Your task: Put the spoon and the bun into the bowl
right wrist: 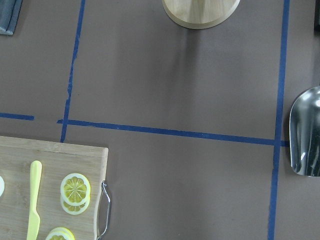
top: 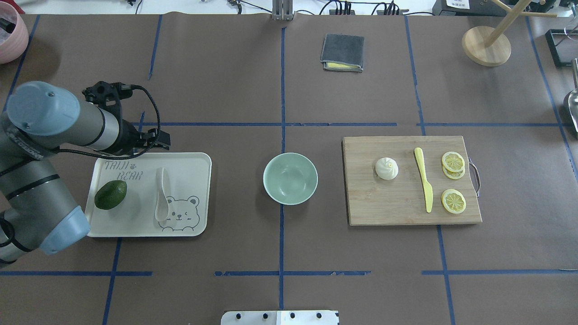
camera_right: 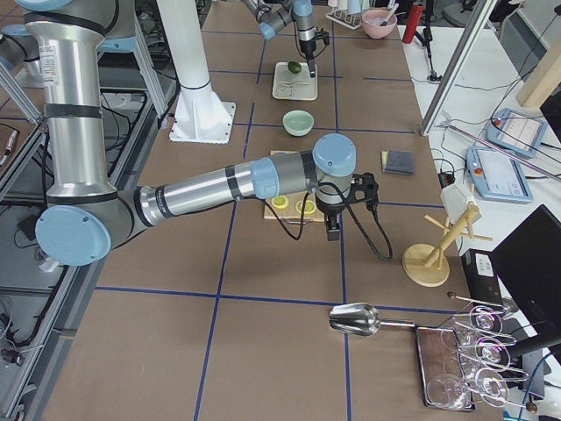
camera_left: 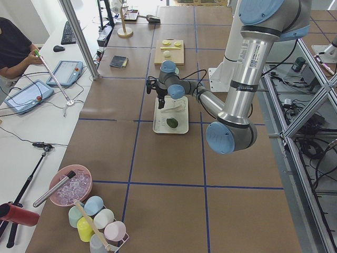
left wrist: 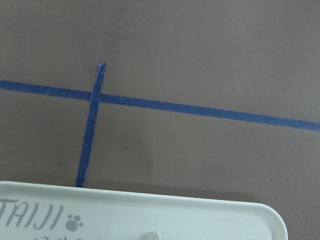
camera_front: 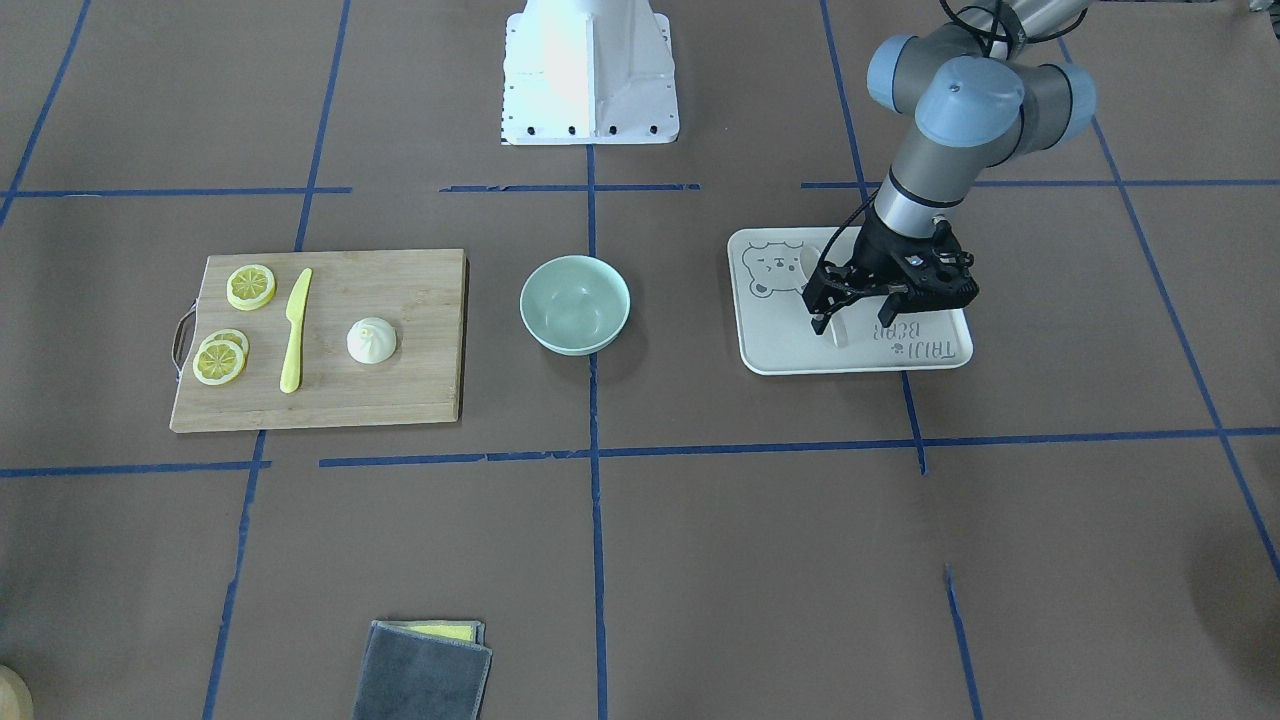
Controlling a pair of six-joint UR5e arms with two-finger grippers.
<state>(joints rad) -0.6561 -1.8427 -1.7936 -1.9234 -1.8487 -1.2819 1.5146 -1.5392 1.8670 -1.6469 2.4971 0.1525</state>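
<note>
Brown-papered table (top: 226, 67): tray (top: 198, 163), frame left, holds spoon (top: 161, 198) and avocado (top: 110, 194); bowl (top: 276, 168) centre; bun (top: 387, 168) on board (top: 388, 207), right. Left gripper (camera_front: 828, 322), right gripper (camera_right: 334, 230): finger spread unclear.

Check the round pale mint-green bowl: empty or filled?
Empty: the bowl shows a bare inside. White soup spoon lies on the cream tray, white pleated bun on the wooden board.

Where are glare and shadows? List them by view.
Exterior front-facing: glare blows out the white metal robot base; the round mint-green bowl casts a soft shadow. Left wrist: the cream plastic tray shadows the brown table beyond its rim.
</note>
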